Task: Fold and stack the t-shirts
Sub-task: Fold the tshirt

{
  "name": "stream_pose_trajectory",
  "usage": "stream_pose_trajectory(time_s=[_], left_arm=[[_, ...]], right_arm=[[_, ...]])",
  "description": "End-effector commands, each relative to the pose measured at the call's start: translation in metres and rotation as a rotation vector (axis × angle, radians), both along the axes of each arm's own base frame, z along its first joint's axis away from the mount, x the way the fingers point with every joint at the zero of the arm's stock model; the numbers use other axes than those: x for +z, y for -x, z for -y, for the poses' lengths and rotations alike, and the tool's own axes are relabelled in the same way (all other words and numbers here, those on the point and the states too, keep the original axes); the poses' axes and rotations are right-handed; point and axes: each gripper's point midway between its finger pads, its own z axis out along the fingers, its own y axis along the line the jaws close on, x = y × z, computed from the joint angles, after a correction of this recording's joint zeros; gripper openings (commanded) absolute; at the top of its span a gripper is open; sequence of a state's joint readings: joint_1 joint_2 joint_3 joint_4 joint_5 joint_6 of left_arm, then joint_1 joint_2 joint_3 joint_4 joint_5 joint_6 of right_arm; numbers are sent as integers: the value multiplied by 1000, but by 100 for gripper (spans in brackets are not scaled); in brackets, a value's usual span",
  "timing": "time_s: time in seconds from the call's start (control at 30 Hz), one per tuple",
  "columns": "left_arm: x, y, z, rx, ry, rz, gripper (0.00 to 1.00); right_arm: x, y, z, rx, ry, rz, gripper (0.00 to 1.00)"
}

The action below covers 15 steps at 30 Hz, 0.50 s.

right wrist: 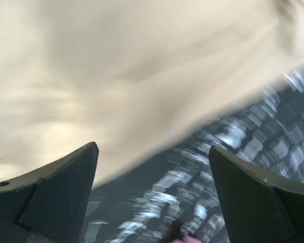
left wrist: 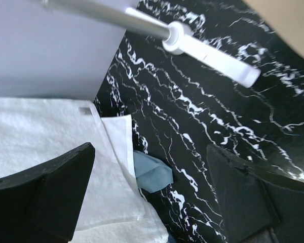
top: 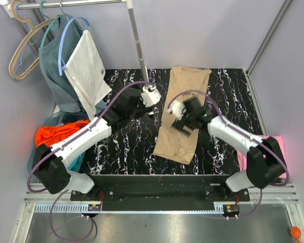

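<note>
The tan t-shirt [top: 190,83] lies flat on the black table [top: 126,147], the right gripper [right wrist: 152,152] hangs wide open and empty over what looks like its edge in a blurry view, and the left gripper [left wrist: 151,152] gapes empty by the pole [left wrist: 142,20].

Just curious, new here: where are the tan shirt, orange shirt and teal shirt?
tan shirt [top: 190,81]: overhead view, its upper half.
orange shirt [top: 54,132]: overhead view, middle of the heap.
teal shirt [top: 50,71]: overhead view, its hanging front.
</note>
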<state>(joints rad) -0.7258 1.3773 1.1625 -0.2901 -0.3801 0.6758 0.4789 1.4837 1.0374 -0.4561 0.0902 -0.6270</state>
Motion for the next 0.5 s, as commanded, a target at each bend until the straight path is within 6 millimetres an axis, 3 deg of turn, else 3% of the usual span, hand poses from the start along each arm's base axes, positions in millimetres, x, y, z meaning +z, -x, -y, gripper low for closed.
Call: stream_pose_trajectory(time_s=[0.0, 0.1, 0.47], left_arm=[[7, -26, 3, -4, 148, 5, 99], [0, -36, -3, 28, 157, -21, 99], [-17, -56, -20, 97, 142, -72, 99]], right_arm=[[-11, 78, -58, 180, -21, -104, 100], [-14, 102, -78, 244, -25, -141, 100], [-45, 147, -103, 360, -54, -276, 100]])
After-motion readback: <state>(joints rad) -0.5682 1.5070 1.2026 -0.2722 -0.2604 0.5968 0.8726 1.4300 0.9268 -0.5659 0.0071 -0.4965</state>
